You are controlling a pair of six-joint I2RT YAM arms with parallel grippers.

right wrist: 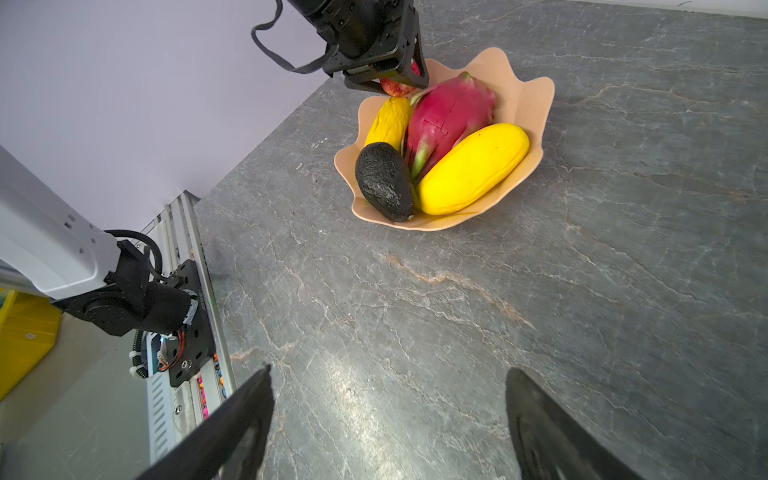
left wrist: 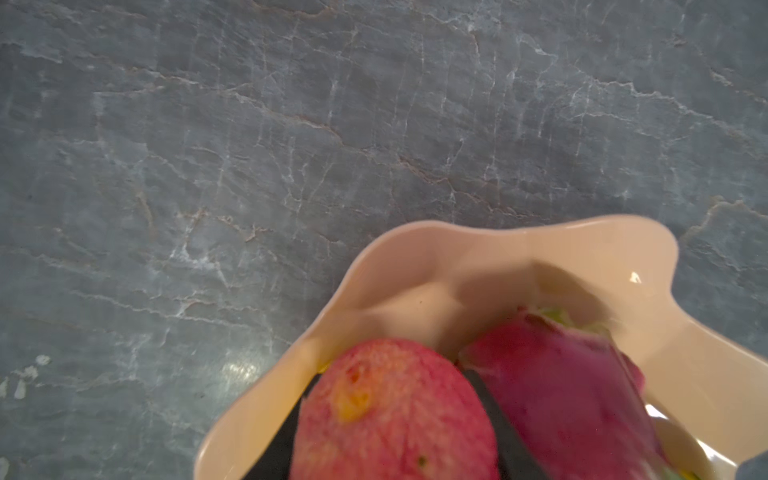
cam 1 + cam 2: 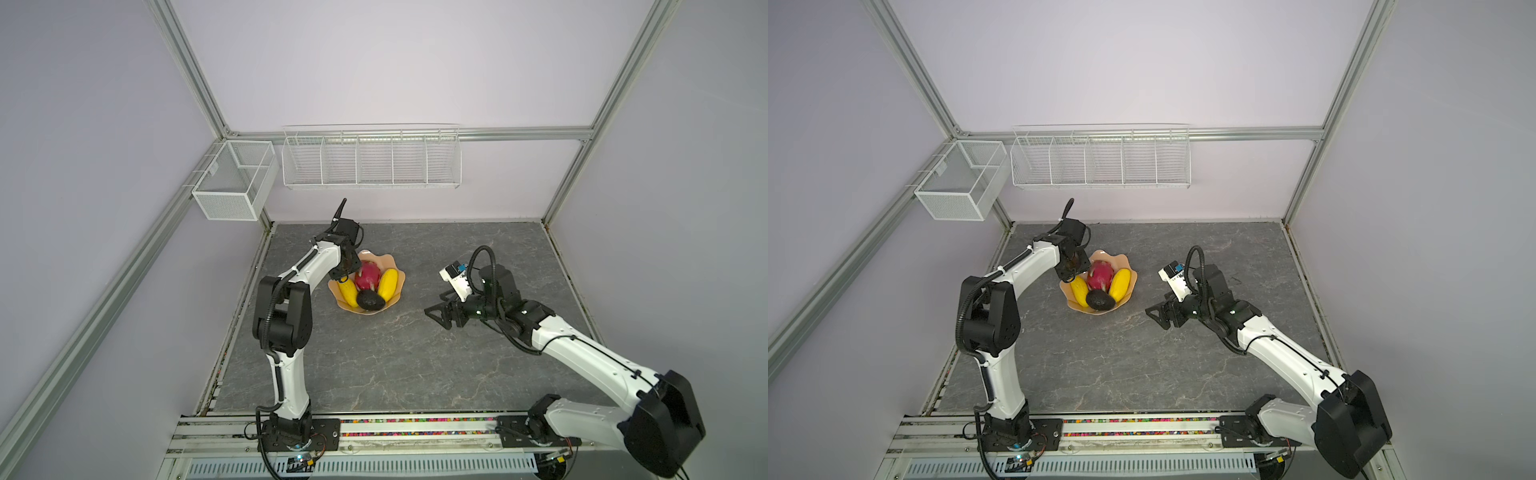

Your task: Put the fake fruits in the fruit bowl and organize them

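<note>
Even, diffuse overhead light, bright w/ soft short shadows in both top views; wide-angle bend at frame edges. Left wrist view soft: red fruit & dragon fruit [image 2: 561,382] close-up, blurred; glare patch on slate tabletop [image 2: 237,370]. Right wrist view sharp mid-frame, right gripper [image 1: 388,419] fingers defocused; sheen on tabletop.

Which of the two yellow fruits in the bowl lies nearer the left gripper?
The wrinkled yellow plastic fruit, directly under the left gripper; the smooth yellow fruit lies beyond the magenta dragon fruit.
</note>
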